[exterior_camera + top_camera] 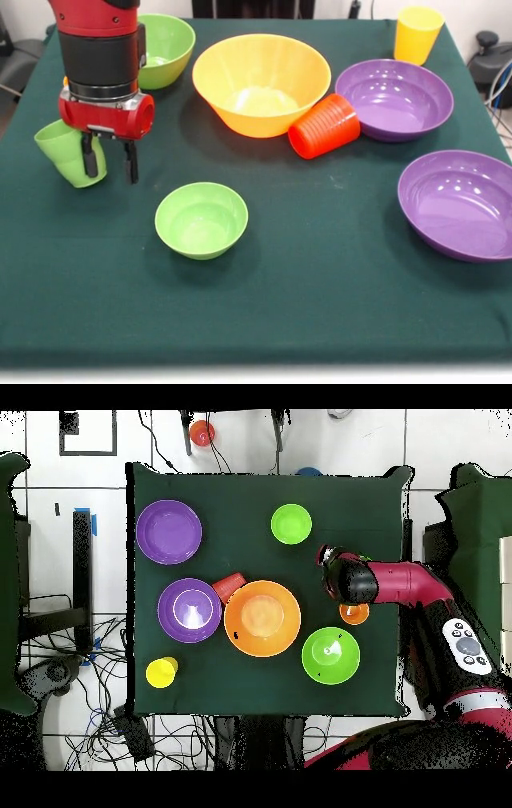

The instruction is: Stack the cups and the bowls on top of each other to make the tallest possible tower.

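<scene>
On the dark green surface (320, 264) nothing is stacked. In the front view the gripper (110, 164) hangs at the left, its two black fingers (130, 162) pointing straight down with a modest gap between them; one finger overlaps the light green cup (69, 151), which tilts with its mouth up and to the left, but whether the fingers actually have hold of it cannot be told. The red and black arm (104, 48) hides whatever lies behind it; only a sliver of orange shows at its left edge, and from overhead an orange cup (354, 613) peeks out beside the arm, mouth up, mostly covered. The small light green bowl (202, 219) sits upright nearer the front, just right of the gripper. Farther back, the medium light green bowl (164, 48) stands partly behind the arm, and the large orange-yellow bowl (261, 80) stands upright at centre back. The red cup (324, 126) lies on its side touching that bowl's right flank, its long axis running from lower left to upper right, with its base facing near left and its mouth facing the far purple bowl (394, 98). The near purple bowl (460, 203) is cut off by the right edge. The yellow cup (416, 34) stands upright at the far right, mouth up.
</scene>
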Robot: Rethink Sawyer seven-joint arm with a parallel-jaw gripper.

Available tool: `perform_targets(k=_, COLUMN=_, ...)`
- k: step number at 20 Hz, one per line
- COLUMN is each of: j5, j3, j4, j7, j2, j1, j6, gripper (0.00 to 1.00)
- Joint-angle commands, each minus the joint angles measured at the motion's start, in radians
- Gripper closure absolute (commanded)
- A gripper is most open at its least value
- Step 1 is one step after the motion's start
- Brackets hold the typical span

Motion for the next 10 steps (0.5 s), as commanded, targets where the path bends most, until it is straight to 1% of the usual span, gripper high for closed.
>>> perform_targets(k=1, j5=-0.051, j3=-0.009, j4=-0.037, j7=-0.138, j2=0.045, j1=0.047, j6=0.081, gripper=0.00)
perform_targets(k=7, j5=-0.051, j3=-0.015, j4=-0.042, j7=-0.139, j2=0.042, j1=0.049, j6=0.092, gripper=0.00)
perform_targets(k=10, j5=-0.015, j3=-0.008, j4=-0.034, j7=-0.131, j2=0.046, j1=0.032, j6=0.126, gripper=0.00)
